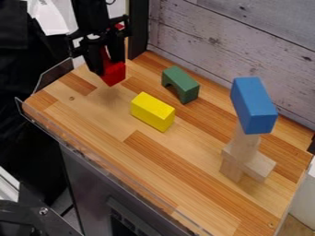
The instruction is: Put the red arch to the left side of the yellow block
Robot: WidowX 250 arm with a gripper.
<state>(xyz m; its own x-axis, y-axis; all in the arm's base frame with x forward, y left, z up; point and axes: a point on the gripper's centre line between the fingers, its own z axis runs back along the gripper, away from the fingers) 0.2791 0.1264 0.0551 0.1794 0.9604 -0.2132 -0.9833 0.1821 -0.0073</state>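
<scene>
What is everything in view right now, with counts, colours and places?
Red arch: one, red, in the gripper
Yellow block: one, yellow, tabletop, left of centre
Green arch: one, green, tabletop, behind yellow block
Blue block: one, blue, atop wood stack
Wood stack: one, pale, tabletop's right side
Tabletop: one, brown, centre
Plank wall: one, greyish, behind tabletop
Cabinet: one, grey, below tabletop
Gripper: one, black, upper left
Arm: one, black, top edge

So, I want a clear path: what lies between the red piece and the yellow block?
In the camera view, just bare wooden tabletop lies between the red piece and the yellow block.
</scene>
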